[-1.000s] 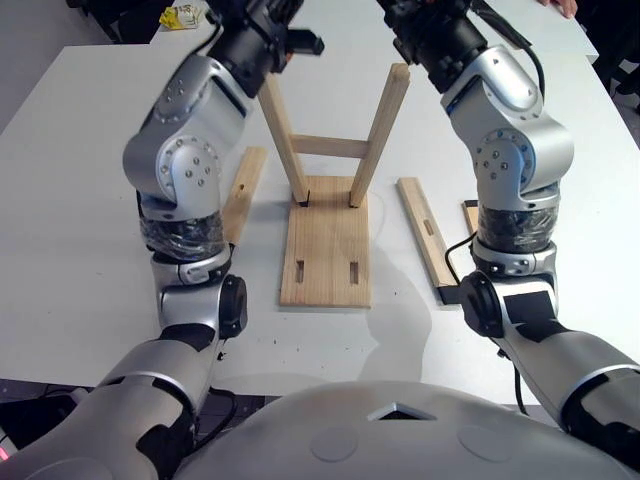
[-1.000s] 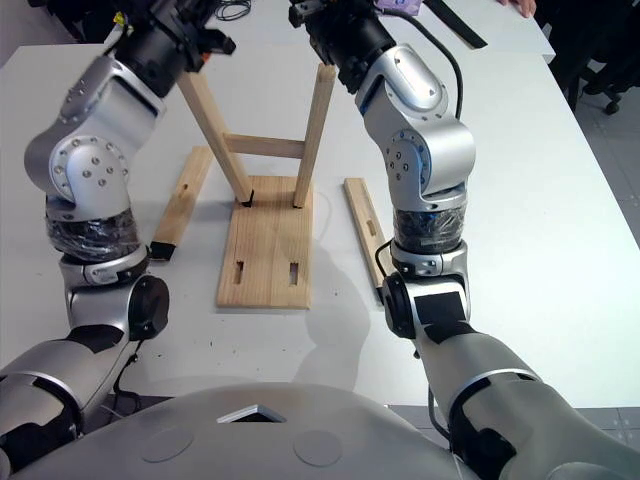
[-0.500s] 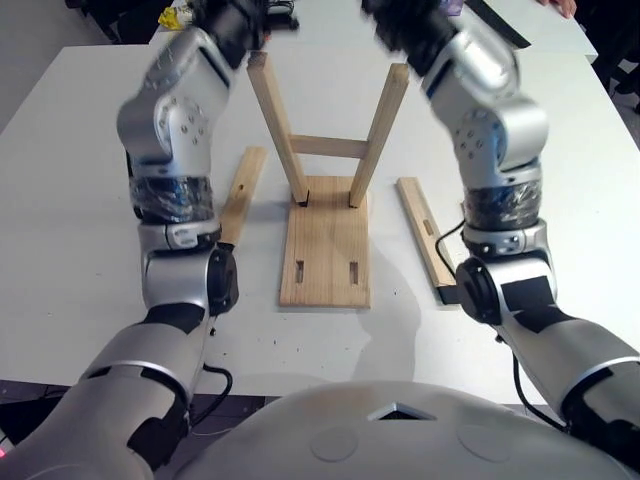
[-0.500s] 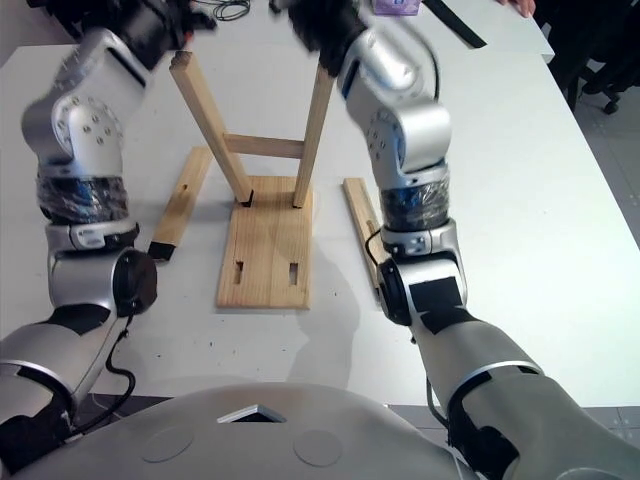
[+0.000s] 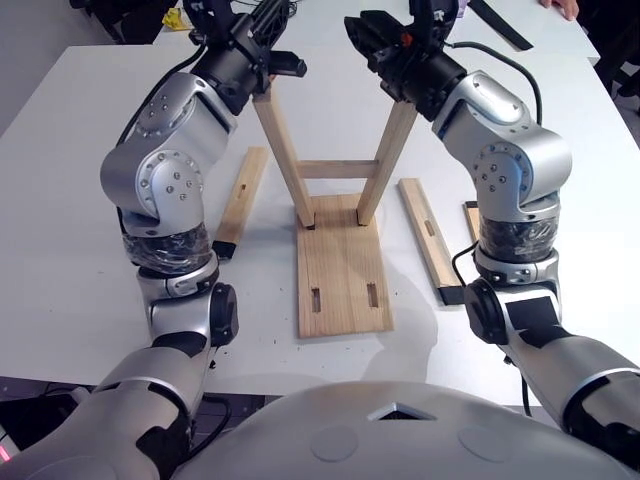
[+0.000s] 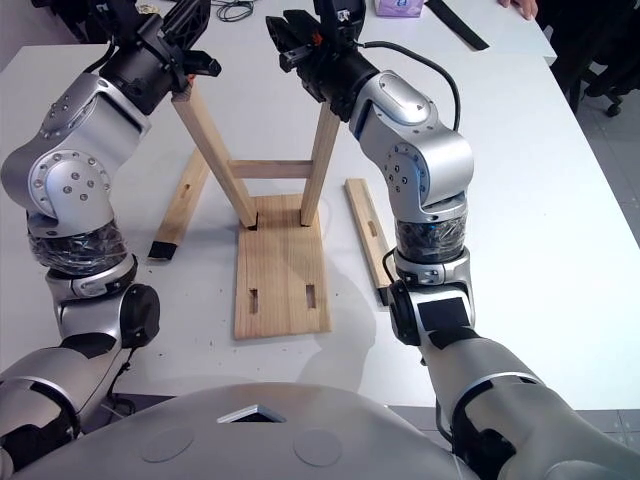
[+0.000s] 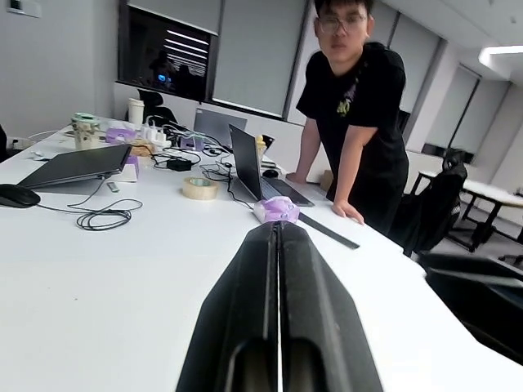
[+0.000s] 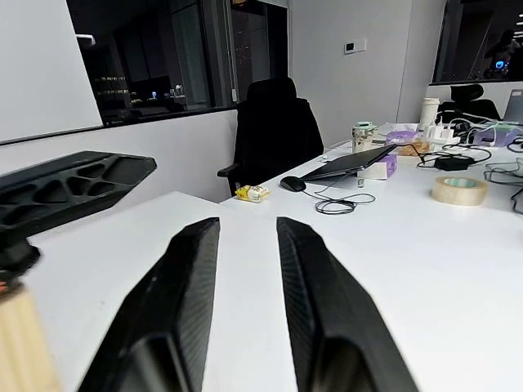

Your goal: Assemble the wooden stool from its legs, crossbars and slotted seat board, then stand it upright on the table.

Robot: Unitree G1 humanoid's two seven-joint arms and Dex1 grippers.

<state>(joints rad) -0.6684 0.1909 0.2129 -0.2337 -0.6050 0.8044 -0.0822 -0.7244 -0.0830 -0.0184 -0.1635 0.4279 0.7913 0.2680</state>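
Left eye view, upper ctr: leg frame (image 5: 340, 168) is stood ungripped in seat board (image 5: 340, 275) w/ left gripper (image 5: 282, 63) closed empty, right gripper (image 5: 362, 35) slightly parted, empty, so it could be toppled if nudged.

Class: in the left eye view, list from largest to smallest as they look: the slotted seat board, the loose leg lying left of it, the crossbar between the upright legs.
1. seat board
2. loose leg
3. crossbar, plainly smallest, though it sits nearer the camera

I can read no text, label, brand or number on my surface (image 5: 70, 150) or on anything around it.
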